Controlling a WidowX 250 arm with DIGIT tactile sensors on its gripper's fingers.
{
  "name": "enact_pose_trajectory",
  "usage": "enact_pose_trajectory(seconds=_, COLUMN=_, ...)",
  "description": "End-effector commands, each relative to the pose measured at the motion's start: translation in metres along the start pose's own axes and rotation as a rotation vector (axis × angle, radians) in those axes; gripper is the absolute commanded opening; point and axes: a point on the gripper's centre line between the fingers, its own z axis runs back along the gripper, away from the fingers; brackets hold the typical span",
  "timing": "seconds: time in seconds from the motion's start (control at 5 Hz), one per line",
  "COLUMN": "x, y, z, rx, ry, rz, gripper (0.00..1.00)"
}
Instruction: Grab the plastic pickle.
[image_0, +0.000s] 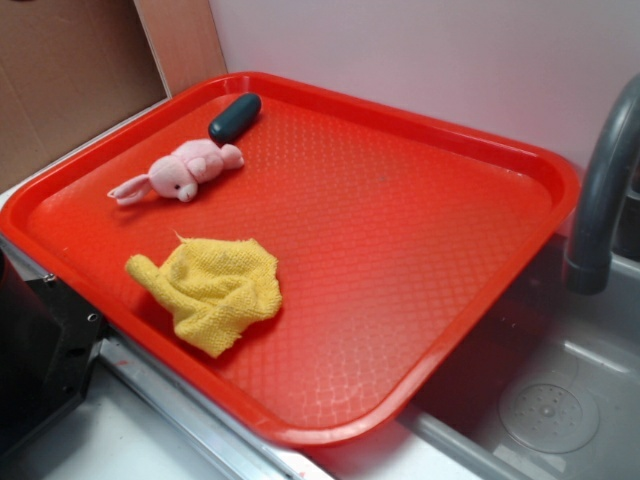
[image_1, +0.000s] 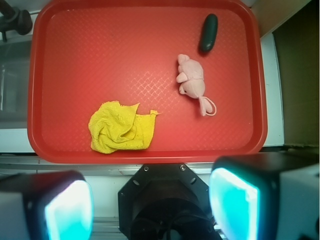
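3 objects on the tray: the plastic pickle, a pink plush bunny and a yellow terry cloth, all lying on the red tray.
Pickle position: near the tray's far rim in the wrist view, at the corner closest to the cardboard wall in the exterior view. It lies flat, just beside the bunny's foot end, and I cannot tell whether the 2 touch.
Cloth: crumpled, well apart from the pickle, toward the tray's near edge.
Gripper: spread wide, its 2 glowing pads far apart with nothing between them. It hangs back over the near rim of the tray, well short of the pickle.
Stage: the grab looks not yet begun; the approach is all ahead.
Handling, as I judge it: a smooth, hard capsule, probably light and stiff, so it should not deform, but its glossy rounded sides could squirt out of a pinch or roll on the textured tray.
Where to hold: across the short width at mid-length, jaws either side of the long axis, away from the rounded ends.
Risk: the bunny sits close enough that 1 finger could snag its plush.
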Motion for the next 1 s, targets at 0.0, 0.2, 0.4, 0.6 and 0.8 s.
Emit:
enact_pose_trajectory(seconds=0.0, x=0.0, y=0.0, z=0.0, rx=0.0, ry=0.0, rz=0.0, gripper=1.0)
enact_pose_trajectory(seconds=0.2, x=0.012, y=0.015, z=-0.014, rx=0.076, ry=-0.105, rz=0.111, gripper=1.0)
enact_pose_trajectory(seconds=0.4, x=0.024, y=0.031, z=-0.028, rx=0.121, ry=-0.208, rz=0.17, gripper=1.0)
enact_pose_trajectory(seconds=0.6, x=0.041, y=0.054, z=-0.045, rx=0.167, ry=-0.262, rz=0.232, gripper=1.0)
enact_pose_trajectory(seconds=0.8, x=0.063, y=0.079, z=-0.065, rx=0.186, ry=-0.3, rz=0.336, gripper=1.0)
